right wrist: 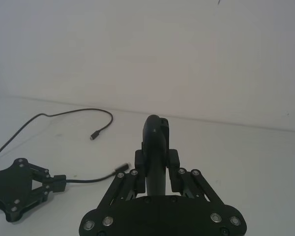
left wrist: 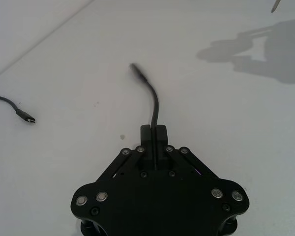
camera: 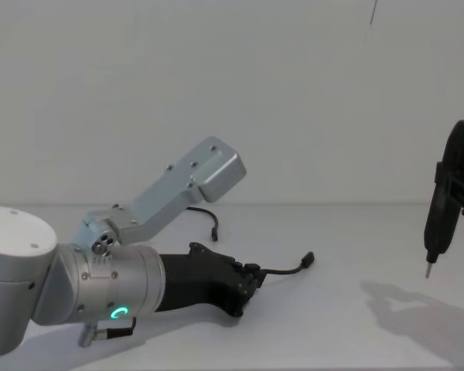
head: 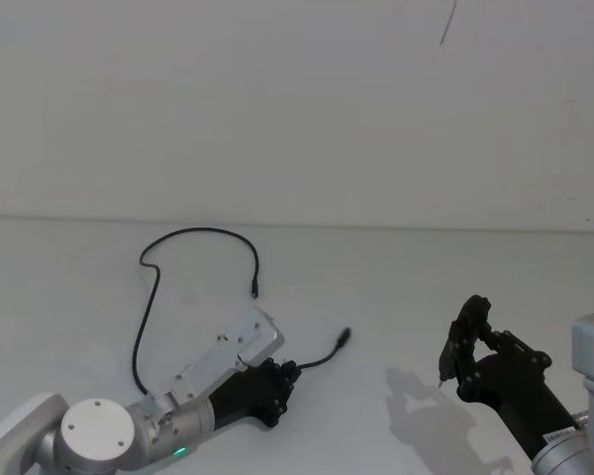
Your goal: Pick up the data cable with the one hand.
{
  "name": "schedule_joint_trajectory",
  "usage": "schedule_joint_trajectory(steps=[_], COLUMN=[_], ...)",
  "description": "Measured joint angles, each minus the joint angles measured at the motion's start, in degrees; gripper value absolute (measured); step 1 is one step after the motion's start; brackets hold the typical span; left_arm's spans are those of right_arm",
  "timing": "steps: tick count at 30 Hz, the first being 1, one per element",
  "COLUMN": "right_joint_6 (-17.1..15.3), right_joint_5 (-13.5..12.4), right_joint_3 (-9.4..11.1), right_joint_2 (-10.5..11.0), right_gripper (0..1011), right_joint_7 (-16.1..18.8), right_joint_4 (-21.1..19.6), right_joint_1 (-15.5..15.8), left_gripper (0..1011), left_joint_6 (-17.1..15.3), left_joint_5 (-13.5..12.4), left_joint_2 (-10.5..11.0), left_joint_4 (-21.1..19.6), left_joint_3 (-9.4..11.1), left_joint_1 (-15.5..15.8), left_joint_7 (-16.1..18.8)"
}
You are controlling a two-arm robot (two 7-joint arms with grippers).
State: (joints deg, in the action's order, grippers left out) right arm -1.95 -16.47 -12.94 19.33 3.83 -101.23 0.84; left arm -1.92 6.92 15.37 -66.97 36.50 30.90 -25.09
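Observation:
The data cable point(head: 193, 233) is a thin black cord looping across the white table. My left gripper point(head: 289, 371), the one hand, sits low over the table and is shut on the cable a short way behind one plug point(left wrist: 134, 68). That short end point(camera: 290, 270) sticks out forward from the fingers point(left wrist: 161, 133). The other plug point(left wrist: 25, 116) lies on the table off to the side. The left arm hides part of the cord behind the gripper. My right gripper point(head: 465, 341) hovers at the right, shut on a dark pen-shaped tool point(camera: 441, 209) with its metal tip pointing down.
The white table point(head: 396, 287) meets a plain white wall at the back. The right arm casts a shadow point(head: 426, 406) on the table between the two grippers. The left arm's silver link point(camera: 185, 189) rises above the gripper.

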Motion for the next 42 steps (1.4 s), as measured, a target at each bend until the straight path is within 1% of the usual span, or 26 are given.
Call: schedule_joint_trajectory(steps=[3, 6, 10, 13, 16, 17, 20, 22, 23, 26, 27, 28, 29, 30, 31, 37, 42], right_joint_6=[0.0, 0.0, 0.0, 0.0, 0.0, 0.0, 0.0, 0.0, 0.0, 0.0, 0.0, 0.0, 0.0, 0.0, 0.0, 0.0, 0.0], right_joint_5=[0.0, 0.0, 0.0, 0.0, 0.0, 0.0, 0.0, 0.0, 0.0, 0.0, 0.0, 0.0, 0.0, 0.0, 0.0, 0.0, 0.0], right_joint_3=[0.0, 0.0, 0.0, 0.0, 0.0, 0.0, 0.0, 0.0, 0.0, 0.0, 0.0, 0.0, 0.0, 0.0, 0.0, 0.0, 0.0], right_joint_2=[0.0, 0.0, 0.0, 0.0, 0.0, 0.0, 0.0, 0.0, 0.0, 0.0, 0.0, 0.0, 0.0, 0.0, 0.0, 0.0, 0.0], right_gripper=[269, 269, 269, 269, 269, 269, 269, 269, 269, 269, 269, 269, 269, 269, 269, 269, 269], right_joint_7=[0.0, 0.0, 0.0, 0.0, 0.0, 0.0, 0.0, 0.0, 0.0, 0.0, 0.0, 0.0, 0.0, 0.0, 0.0, 0.0, 0.0], right_joint_4=[0.0, 0.0, 0.0, 0.0, 0.0, 0.0, 0.0, 0.0, 0.0, 0.0, 0.0, 0.0, 0.0, 0.0, 0.0, 0.0, 0.0], right_joint_1=[0.0, 0.0, 0.0, 0.0, 0.0, 0.0, 0.0, 0.0, 0.0, 0.0, 0.0, 0.0, 0.0, 0.0, 0.0, 0.0, 0.0], left_gripper=[51, 51, 51, 51, 51, 51, 51, 51, 51, 51, 51, 51, 51, 51, 51, 51, 51], left_joint_6=[0.13, 0.47, 1.21, 1.76, 2.17, 2.17, 2.47, 2.58, 2.67, 2.79, 2.8, 2.8, 2.8, 2.8, 2.79, 2.62, 2.58], left_joint_5=[0.0, 0.01, 0.21, 0.6, 1.46, 1.46, 2.61, 3.1, 3.6, 4.43, 4.89, 5.18, 5.53, 5.53, 5.99, 7.33, 8.0], left_joint_2=[0.0, 0.06, 0.58, 1.39, 3.16, 3.16, 5.36, 6.21, 7.28, 8.68, 9.78, 10.2, 11.06, 11.06, 11.97, 14.61, 15.92], left_joint_4=[-0.01, -0.23, -1.18, -2.54, -5.44, -5.44, -8.83, -10.05, -11.58, -13.47, -14.93, -15.49, -16.64, -16.64, -17.89, -21.44, -23.26], left_joint_3=[-0.05, -0.2, -0.41, -0.65, -1.23, -1.23, -1.94, -2.22, -2.58, -3.05, -3.4, -3.54, -3.78, -3.78, -4.08, -4.83, -5.1], left_joint_1=[0.0, -0.08, -0.35, -0.74, -1.65, -1.65, -2.84, -3.3, -3.91, -4.75, -5.43, -5.7, -6.26, -6.26, -6.91, -8.84, -9.88], left_joint_7=[-0.02, -0.24, -1.23, -2.34, -4.2, -4.2, -6.04, -6.75, -7.45, -8.52, -9.04, -9.36, -9.69, -9.69, -10.06, -11.11, -11.5])
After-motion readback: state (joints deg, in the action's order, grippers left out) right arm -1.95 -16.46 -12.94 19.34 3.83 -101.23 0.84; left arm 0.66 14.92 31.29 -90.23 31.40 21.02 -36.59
